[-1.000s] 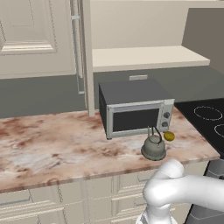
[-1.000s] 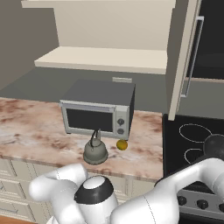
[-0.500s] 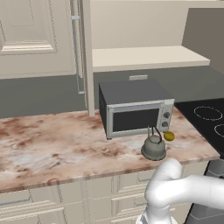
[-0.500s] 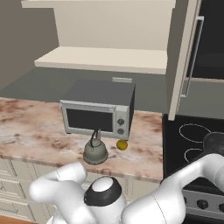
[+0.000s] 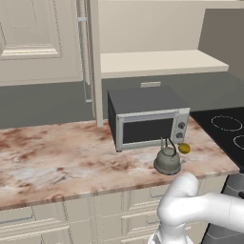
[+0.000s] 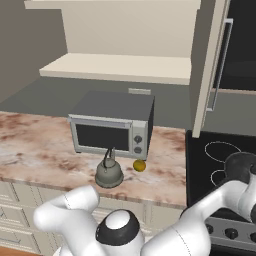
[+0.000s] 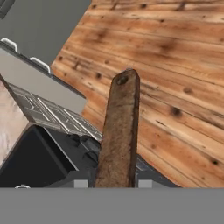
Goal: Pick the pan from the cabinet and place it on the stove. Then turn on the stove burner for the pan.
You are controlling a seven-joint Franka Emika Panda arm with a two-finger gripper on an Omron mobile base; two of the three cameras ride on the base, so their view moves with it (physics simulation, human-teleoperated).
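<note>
Marble counter [image 6: 40, 150] at 9 o'clock w/ microwave [image 6: 112, 127] and kettle [image 6: 109, 172]; stove [image 6: 212, 155] at 3. Gripper [image 7: 114, 183] clamped on pan handle [image 7: 119, 131], pan [image 6: 240, 167] over stove. Prob. heavy, stiff; grip handle nr bowl.

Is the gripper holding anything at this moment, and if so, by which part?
Yes. The gripper is shut on the pan's brownish handle, gripping it near its base; the handle runs straight out from between the fingertips, over the stove edge and wooden floor.

Kettle [image 5: 167, 161] and small yellow item [image 5: 184, 148] before microwave [image 5: 147, 119] — stove [image 5: 228, 131] right.
</note>
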